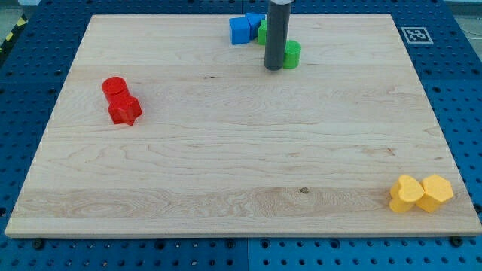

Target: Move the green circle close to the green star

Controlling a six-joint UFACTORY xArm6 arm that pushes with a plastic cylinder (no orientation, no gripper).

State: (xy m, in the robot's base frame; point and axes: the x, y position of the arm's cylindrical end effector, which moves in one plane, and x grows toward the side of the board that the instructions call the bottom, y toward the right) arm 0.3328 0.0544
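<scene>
The green circle (pixel 292 54) sits near the view's top, just right of my rod. My tip (pixel 273 68) rests on the board at the circle's left side, touching or nearly touching it. The green star (pixel 262 31) is mostly hidden behind the rod; only a green sliver shows, up and left of the circle. The two green blocks are a short gap apart.
Two blue blocks (pixel 245 28) stand left of the green star at the board's top edge. A red circle (pixel 114 87) and a red star (pixel 125 110) sit at the view's left. Two yellow blocks (pixel 420 193) sit at the bottom right corner. A marker tag (pixel 415 35) is at the top right.
</scene>
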